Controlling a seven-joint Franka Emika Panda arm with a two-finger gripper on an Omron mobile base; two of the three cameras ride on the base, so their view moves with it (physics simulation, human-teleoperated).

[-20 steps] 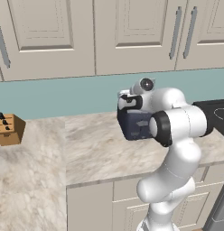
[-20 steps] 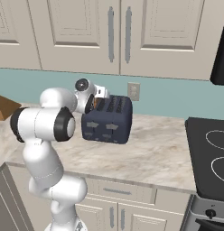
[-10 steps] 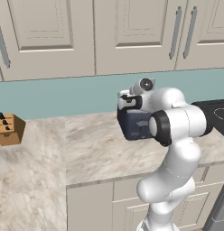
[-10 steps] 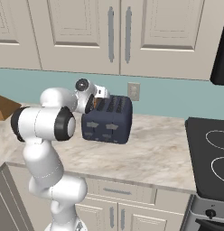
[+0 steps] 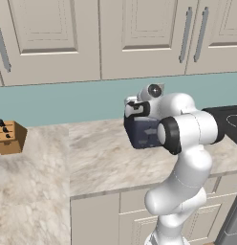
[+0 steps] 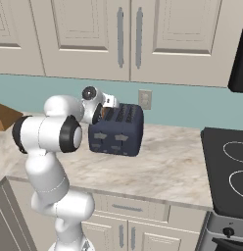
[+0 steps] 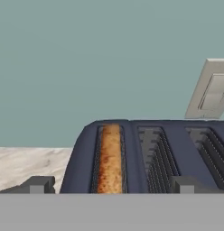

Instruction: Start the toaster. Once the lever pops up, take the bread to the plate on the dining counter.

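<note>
The dark navy toaster (image 5: 142, 132) (image 6: 118, 131) stands on the marbled counter by the teal wall. My gripper (image 5: 134, 110) (image 6: 104, 113) hovers just over the toaster's left end, jaws open and empty. In the hand view the toaster (image 7: 145, 158) shows its slots from above. A golden-brown slice of bread (image 7: 109, 158) sits down in the leftmost slot. My gripper (image 7: 111, 185) has one fingertip on each side of that end, touching nothing. The plate and the dining counter are out of view.
A tan knife block (image 5: 9, 137) (image 6: 5, 116) stands on the counter far to the left. A black stove top (image 6: 226, 166) (image 5: 231, 119) lies to the right. A wall outlet (image 6: 144, 99) (image 7: 212, 90) sits behind the toaster, under the upper cabinets (image 5: 139, 38).
</note>
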